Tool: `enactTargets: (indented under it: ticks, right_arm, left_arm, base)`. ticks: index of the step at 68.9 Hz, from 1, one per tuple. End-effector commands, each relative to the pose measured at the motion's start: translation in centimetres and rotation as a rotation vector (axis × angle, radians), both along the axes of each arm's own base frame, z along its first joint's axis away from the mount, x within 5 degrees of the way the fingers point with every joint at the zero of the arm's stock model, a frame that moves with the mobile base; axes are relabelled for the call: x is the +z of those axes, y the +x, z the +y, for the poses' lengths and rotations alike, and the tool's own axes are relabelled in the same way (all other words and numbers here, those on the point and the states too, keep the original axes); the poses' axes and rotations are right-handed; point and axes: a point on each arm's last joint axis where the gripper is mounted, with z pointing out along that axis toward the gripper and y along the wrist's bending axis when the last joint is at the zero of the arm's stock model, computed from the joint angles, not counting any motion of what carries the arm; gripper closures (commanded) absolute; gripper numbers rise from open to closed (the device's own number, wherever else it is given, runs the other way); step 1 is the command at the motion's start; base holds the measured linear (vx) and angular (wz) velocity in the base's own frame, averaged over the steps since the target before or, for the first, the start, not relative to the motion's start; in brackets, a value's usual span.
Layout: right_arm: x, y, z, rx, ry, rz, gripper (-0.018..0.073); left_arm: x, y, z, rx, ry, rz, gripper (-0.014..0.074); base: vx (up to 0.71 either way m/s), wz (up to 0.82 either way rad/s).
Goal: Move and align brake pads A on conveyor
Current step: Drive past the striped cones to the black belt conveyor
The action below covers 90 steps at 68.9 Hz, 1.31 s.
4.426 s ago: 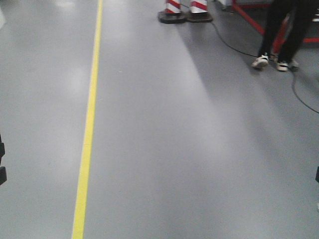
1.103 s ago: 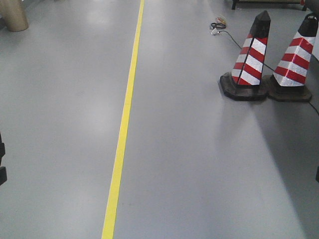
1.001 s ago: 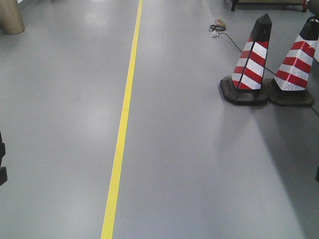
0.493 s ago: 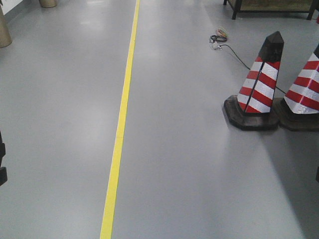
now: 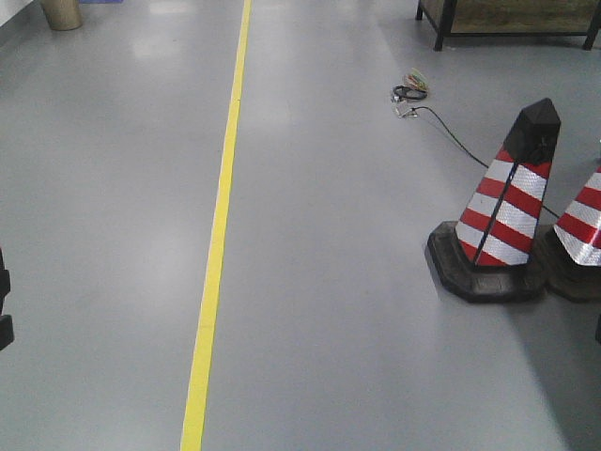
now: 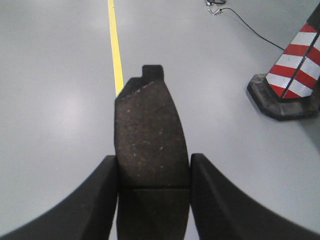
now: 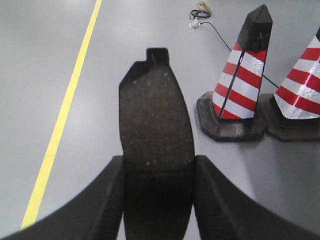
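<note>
Left gripper (image 6: 153,160): fingers closed partway, clamped on both long edges of a brake pad (image 6: 149,125). The pad lies flat, its long axis pointing away, a square tab at the far end and a thin groove crossing level with the fingertips. The face is dark and speckled, with no marking I can read.

Right gripper (image 7: 159,160): same grip on a second brake pad (image 7: 156,115), tab end far.

Both pads hang above bare grey floor (image 5: 329,282).

Surroundings: a yellow floor line (image 5: 218,235) runs near to far, left of centre. To the right stands a red-and-white striped traffic cone (image 5: 507,211) with a black tip and base, and a second cone (image 5: 582,235) touches it at the right edge. A black cable (image 5: 451,136) trails from behind the cones to a small wire coil (image 5: 409,92). Far right is a dark bench frame (image 5: 441,19); far left, a tan cylinder (image 5: 62,13).
</note>
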Motion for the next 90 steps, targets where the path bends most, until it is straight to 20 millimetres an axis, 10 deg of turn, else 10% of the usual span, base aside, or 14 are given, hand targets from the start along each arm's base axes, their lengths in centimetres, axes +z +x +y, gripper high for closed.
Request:
enactTargets:
  ticks: [1, 90]
  right_arm:
    - [1.82, 0.28, 0.03, 0.009, -0.013, -0.122, 0.0534]
    - [1.82, 0.28, 0.03, 0.009, -0.013, -0.122, 0.0534]
  left_arm:
    - [1.77, 0.39, -0.10, 0.002, -0.025, -0.122, 0.0514]
    - [1.77, 0.39, -0.10, 0.002, -0.025, -0.122, 0.0514]
  base:
    - [0.56, -0.05]
    - [0.49, -0.06]
